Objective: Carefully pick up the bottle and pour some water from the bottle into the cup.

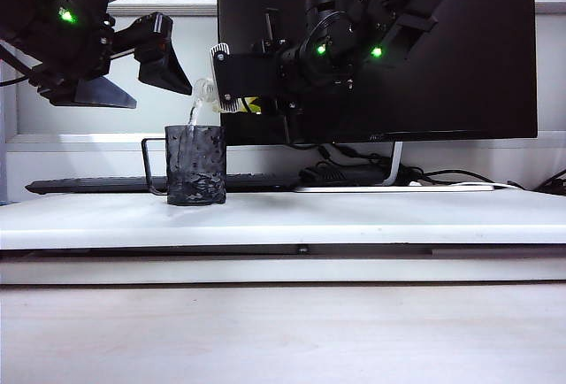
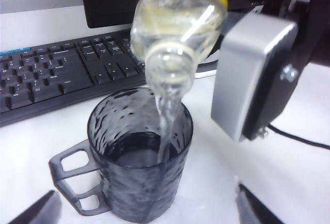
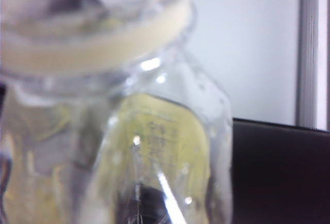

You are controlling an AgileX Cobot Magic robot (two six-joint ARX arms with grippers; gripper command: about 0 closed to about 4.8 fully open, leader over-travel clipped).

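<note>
The dark bumpy cup [image 1: 195,165] stands on the white table, handle to the left. My right gripper [image 1: 232,79] is shut on the clear, yellow-labelled bottle [image 1: 207,94], which is tilted with its mouth down over the cup. A thin stream of water [image 1: 190,118] falls from the bottle into the cup. In the left wrist view the bottle [image 2: 175,25] pours water [image 2: 165,126] into the cup [image 2: 139,157], which holds a shallow layer. My left gripper [image 1: 133,83] hangs open above and left of the cup, holding nothing. The bottle [image 3: 129,131] fills the right wrist view.
A black keyboard [image 1: 106,185] lies behind the cup. A large black monitor [image 1: 442,48] stands at the back, with cables [image 1: 354,172] at its foot. The white table [image 1: 354,216] ends in a front edge towards the camera.
</note>
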